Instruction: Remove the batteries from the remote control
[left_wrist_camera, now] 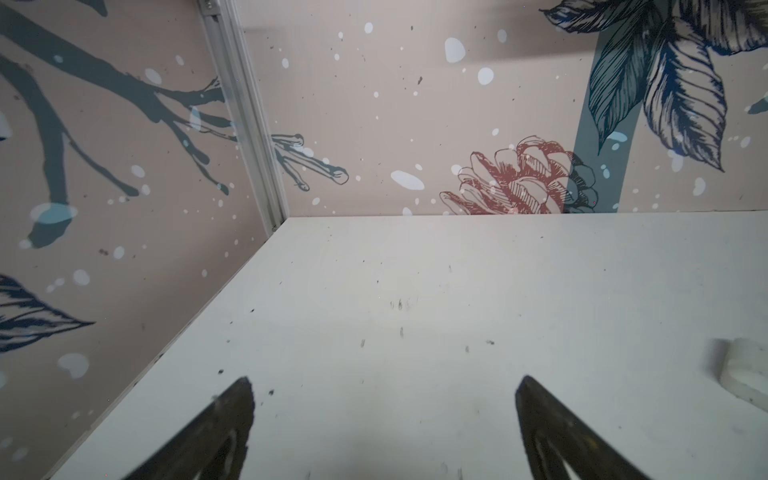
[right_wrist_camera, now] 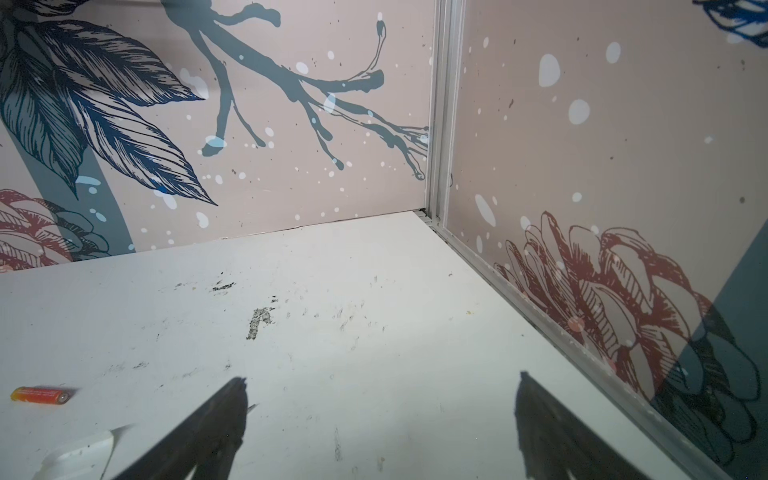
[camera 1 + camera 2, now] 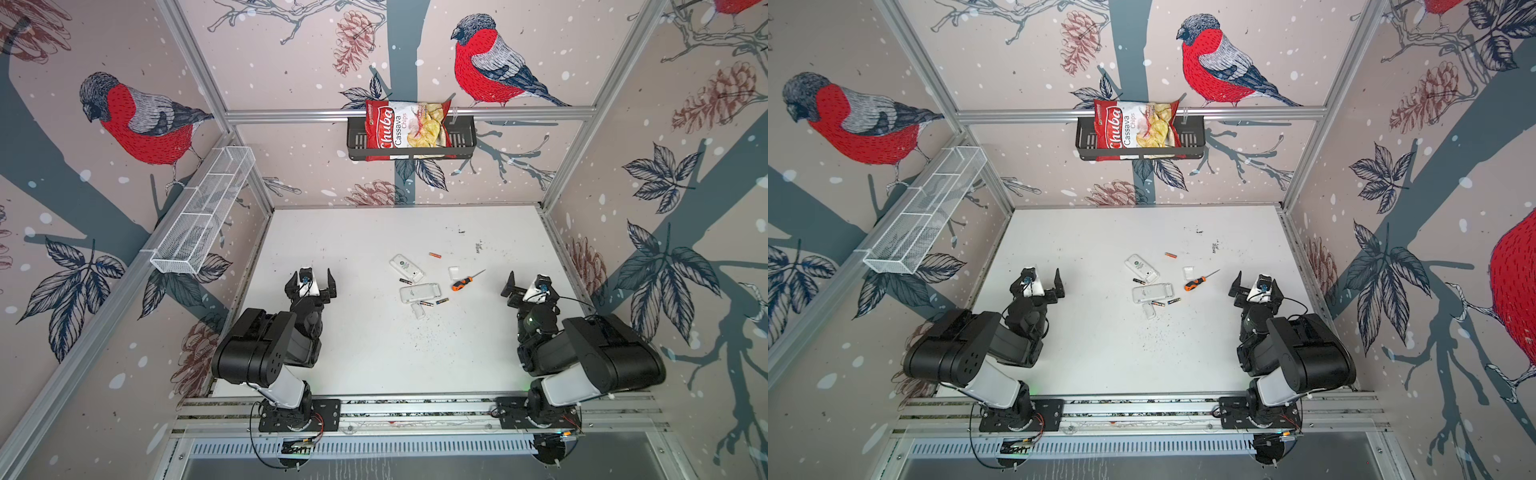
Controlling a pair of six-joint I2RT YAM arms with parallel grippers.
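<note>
Two white remote controls lie mid-table in both top views, one angled [image 3: 406, 268] [image 3: 1141, 268] and one nearer [image 3: 419, 293] [image 3: 1153, 293]. The batteries lie loose on the table around them: an orange one [image 3: 435, 254] [image 2: 39, 395] farther back, a dark one [image 3: 406, 281] between the remotes, and two dark ones [image 3: 426, 304] [image 3: 442, 300] by the nearer remote. My left gripper [image 3: 311, 276] [image 1: 384, 380] stands open and empty left of the remotes. My right gripper [image 3: 532, 284] [image 2: 382, 380] stands open and empty to their right.
An orange-and-black screwdriver [image 3: 467, 280] lies right of the remotes. Small white covers lie beside it [image 3: 454, 272] [image 2: 79, 453] and below the nearer remote [image 3: 418, 310]. A black wall basket [image 3: 463, 139] holds a chips bag [image 3: 405, 126]; a white mesh shelf [image 3: 203, 212] hangs left.
</note>
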